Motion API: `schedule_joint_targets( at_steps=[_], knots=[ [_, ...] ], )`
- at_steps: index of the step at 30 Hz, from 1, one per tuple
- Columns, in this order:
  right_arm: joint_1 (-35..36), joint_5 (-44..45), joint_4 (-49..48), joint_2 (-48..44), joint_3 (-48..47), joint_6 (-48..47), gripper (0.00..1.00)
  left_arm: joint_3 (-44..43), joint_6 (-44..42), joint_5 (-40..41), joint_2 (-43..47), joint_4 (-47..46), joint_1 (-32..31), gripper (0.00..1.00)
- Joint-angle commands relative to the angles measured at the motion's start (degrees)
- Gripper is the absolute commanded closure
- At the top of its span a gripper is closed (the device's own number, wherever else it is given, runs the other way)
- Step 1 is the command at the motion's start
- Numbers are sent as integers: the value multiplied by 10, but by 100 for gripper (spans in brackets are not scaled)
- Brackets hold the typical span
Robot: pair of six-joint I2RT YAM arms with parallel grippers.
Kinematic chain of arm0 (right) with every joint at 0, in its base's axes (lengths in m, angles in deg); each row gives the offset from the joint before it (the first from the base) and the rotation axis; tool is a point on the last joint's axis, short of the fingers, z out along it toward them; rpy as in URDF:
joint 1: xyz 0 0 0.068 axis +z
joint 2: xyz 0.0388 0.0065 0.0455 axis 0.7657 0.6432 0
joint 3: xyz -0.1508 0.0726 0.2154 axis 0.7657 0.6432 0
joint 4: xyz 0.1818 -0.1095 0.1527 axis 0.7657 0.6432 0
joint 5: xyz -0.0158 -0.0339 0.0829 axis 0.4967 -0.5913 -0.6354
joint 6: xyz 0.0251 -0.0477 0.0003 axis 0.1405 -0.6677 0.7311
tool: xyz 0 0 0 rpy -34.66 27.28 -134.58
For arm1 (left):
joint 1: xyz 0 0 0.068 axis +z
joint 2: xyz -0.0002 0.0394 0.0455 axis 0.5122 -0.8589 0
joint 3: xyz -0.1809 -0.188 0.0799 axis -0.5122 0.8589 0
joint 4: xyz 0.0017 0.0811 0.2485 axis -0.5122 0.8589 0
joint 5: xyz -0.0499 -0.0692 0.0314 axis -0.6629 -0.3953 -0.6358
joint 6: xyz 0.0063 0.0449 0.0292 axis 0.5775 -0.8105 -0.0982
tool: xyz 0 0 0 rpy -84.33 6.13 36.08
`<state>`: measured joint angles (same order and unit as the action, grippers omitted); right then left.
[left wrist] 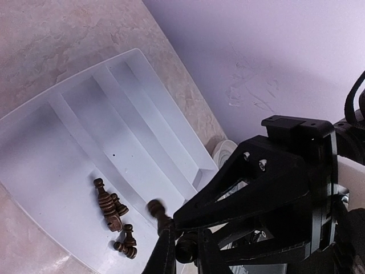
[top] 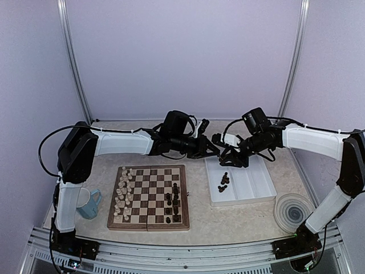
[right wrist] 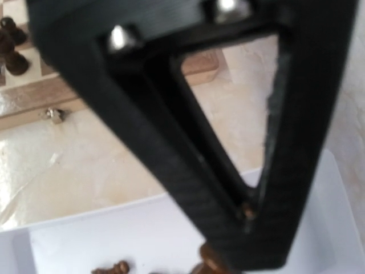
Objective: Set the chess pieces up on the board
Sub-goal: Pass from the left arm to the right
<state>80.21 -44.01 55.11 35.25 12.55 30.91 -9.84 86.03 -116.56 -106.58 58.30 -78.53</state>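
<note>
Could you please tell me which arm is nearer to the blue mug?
Left. The left arm has its lower link right beside the mug; the right arm rises at the opposite side, beyond the board and tray.

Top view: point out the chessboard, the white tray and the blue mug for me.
chessboard (top: 149, 197), top view, bare middle squares.
white tray (top: 256, 182), top view, bare floor right of the pieces.
blue mug (top: 89, 208), top view, its side wall.

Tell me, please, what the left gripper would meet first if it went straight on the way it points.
Probably the right gripper, just ahead of its tips above the tray; depth is unclear.
</note>
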Motion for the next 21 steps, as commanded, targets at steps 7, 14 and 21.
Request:
schedule_joint_targets(
  at_steps=[7,14,21],
  knots=[
    [31,67,65,-26,-26,-43,61,2,16,-1,-19,-40,7,97],
    [23,41,41,-37,-18,-9,58,8,5,11,-12,-38,10,98],
    [-76,-67,39,-69,-1,-4,43,21,-142,39,50,72,19,98]
  ],
)
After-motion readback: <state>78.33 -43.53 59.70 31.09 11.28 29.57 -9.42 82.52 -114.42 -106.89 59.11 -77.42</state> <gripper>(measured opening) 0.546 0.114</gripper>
